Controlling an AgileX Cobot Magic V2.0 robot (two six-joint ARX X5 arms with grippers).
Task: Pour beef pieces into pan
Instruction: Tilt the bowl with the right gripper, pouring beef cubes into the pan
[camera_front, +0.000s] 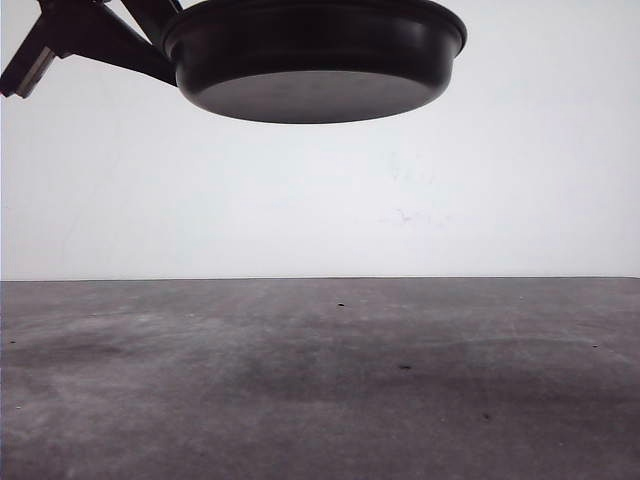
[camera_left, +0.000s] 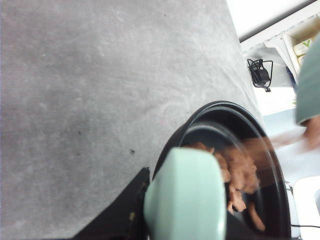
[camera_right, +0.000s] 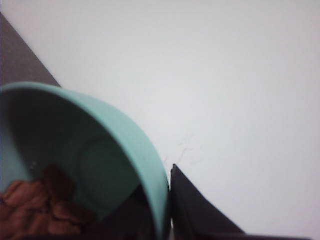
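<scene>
Two arms work at once above a grey table (camera_front: 320, 400): the left gripper (camera_left: 150, 210) holds the pan (camera_front: 312, 55) aloft, well clear of the tabletop, its dark underside facing the front camera against a white wall (camera_front: 400, 200). From the left wrist, the mint-green handle (camera_left: 186, 196) sits between the fingers (camera_left: 117, 212), which are clamped on it, and the black pan extends away from them with beef pieces (camera_left: 240, 172) lying inside, some smeared by motion blur. From the right wrist, a teal bowl (camera_right: 125, 145) tilts just beside a dark finger (camera_right: 192, 210) of the right gripper (camera_right: 170, 220); the rim appears pinched there, though how firmly the fingers meet cannot be told. More reddish-brown chunks rest low in the bowl, close to the fingers.
</scene>
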